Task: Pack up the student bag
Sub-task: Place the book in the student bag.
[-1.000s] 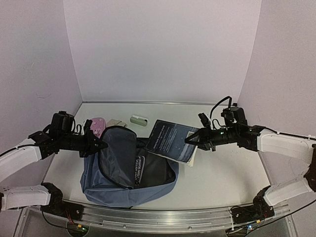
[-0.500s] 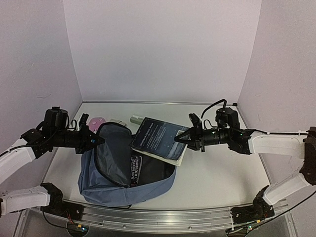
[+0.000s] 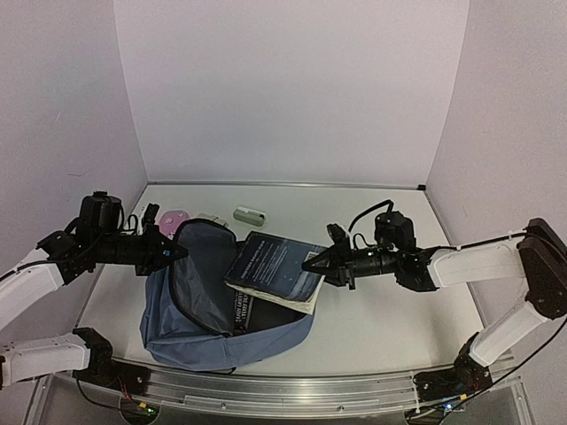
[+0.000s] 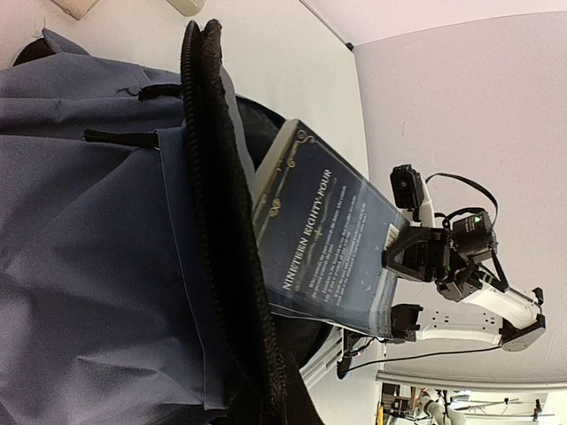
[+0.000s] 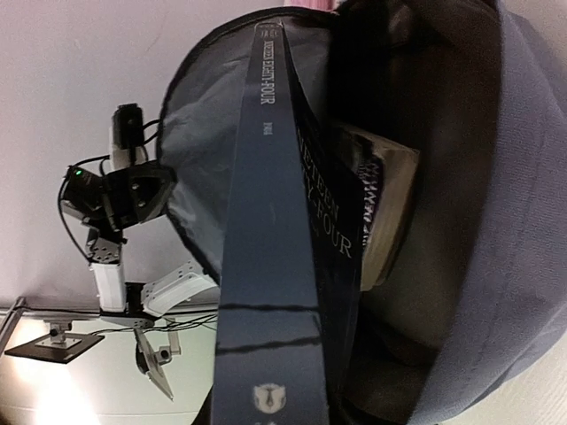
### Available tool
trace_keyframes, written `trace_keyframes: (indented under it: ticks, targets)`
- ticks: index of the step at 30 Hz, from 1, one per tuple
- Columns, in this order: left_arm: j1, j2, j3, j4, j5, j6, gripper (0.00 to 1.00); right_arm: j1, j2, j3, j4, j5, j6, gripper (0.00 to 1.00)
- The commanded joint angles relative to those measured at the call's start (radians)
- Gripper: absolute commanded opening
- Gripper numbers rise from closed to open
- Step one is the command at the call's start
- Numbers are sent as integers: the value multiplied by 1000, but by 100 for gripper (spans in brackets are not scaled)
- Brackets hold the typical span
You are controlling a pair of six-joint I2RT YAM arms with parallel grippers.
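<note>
The dusty-blue student bag [image 3: 182, 326] lies at the near left with its mouth open. My left gripper [image 3: 177, 251] is shut on the bag's black zip rim [image 4: 217, 230] and holds the flap up. My right gripper [image 3: 317, 264] is shut on the edge of a dark blue book [image 3: 273, 271], whose far end is just inside the bag's mouth. In the right wrist view the book's spine [image 5: 270, 266] points into the bag's dark inside [image 5: 443, 177], where another book [image 5: 383, 208] lies. The left wrist view shows the book's cover [image 4: 332, 235] beside the rim.
A pink item [image 3: 176, 218], a beige item [image 3: 209, 218] and a small pale green case [image 3: 249, 214] lie behind the bag near the back wall. The side walls stand close to both arms. A metal rail [image 3: 292, 390] runs along the near edge.
My right gripper has moved left and lower with the book, bringing it from beside the bag into its mouth. My left gripper pulled the rim slightly left, then held still.
</note>
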State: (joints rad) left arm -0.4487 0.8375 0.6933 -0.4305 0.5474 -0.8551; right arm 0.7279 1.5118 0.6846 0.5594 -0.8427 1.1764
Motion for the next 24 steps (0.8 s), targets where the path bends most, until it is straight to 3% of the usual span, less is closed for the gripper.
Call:
trace_keyframes:
  ticks: [1, 11, 24]
  targets:
    - [4, -29, 54, -7, -21, 34, 0, 9, 19, 46, -29, 38, -108, 0]
    - [3, -42, 86, -45, -41, 53, 0, 10, 77, 103, -280, 119, -291, 0]
    - [4, -92, 149, -141, -109, 76, 0, 10, 92, 118, -361, 146, -371, 0]
